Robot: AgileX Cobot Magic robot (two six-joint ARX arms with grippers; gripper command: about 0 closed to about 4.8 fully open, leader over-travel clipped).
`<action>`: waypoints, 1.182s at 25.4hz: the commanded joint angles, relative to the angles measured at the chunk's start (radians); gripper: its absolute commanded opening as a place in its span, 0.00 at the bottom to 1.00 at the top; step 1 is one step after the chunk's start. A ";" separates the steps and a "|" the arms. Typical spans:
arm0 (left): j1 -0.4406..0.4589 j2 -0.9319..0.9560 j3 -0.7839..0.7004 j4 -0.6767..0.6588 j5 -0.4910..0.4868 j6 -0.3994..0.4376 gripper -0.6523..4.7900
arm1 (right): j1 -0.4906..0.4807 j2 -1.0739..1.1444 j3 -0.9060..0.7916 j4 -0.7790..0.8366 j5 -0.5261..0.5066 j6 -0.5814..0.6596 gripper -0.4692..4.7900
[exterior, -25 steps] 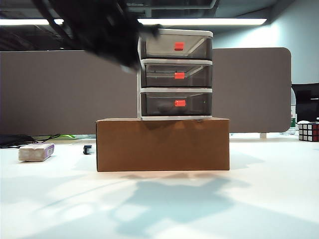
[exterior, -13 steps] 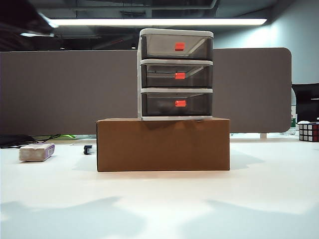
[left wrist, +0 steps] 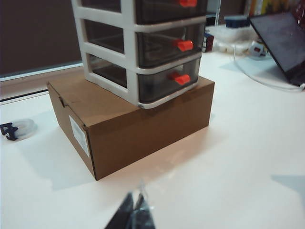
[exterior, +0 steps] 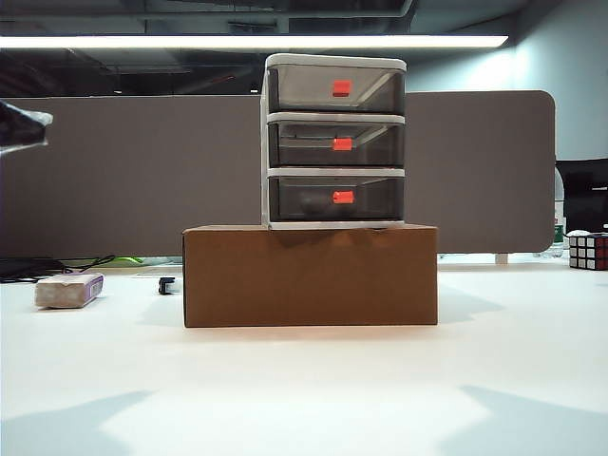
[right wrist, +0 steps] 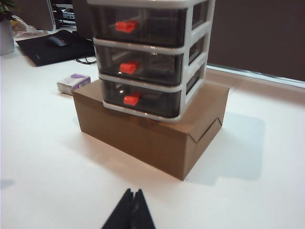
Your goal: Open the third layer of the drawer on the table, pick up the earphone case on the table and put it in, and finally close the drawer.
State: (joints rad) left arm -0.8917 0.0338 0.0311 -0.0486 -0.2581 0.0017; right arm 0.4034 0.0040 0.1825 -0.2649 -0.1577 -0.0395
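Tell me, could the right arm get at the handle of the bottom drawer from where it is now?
Probably yes. The right gripper, jaws shut, hangs back over the table, and only bare tabletop lies between it and the third layer. Its orange-red handle faces the arm, uncovered.

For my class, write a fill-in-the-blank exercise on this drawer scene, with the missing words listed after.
1. The drawer stands on a brown ____ box.
2. The third layer is ____, like the two drawers above it.
3. Each drawer handle is coloured ____.
4. The left gripper and the right gripper, both back from the box above the table, are ____.

Missing words: cardboard; closed; orange-red; shut
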 commanded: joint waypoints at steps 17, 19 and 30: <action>0.499 -0.032 -0.024 -0.081 0.330 0.121 0.11 | -0.110 -0.005 -0.182 0.193 0.081 -0.098 0.09; 0.592 -0.032 -0.024 -0.070 0.401 0.121 0.11 | -0.153 -0.005 -0.182 0.195 0.068 -0.098 0.09; 0.752 -0.032 -0.024 -0.056 0.386 0.120 0.11 | -0.285 -0.005 -0.182 0.256 0.044 -0.099 0.09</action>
State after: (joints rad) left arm -0.1402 0.0017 0.0036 -0.1154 0.1539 0.1207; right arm 0.1173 0.0013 0.0071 -0.0299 -0.1104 -0.1360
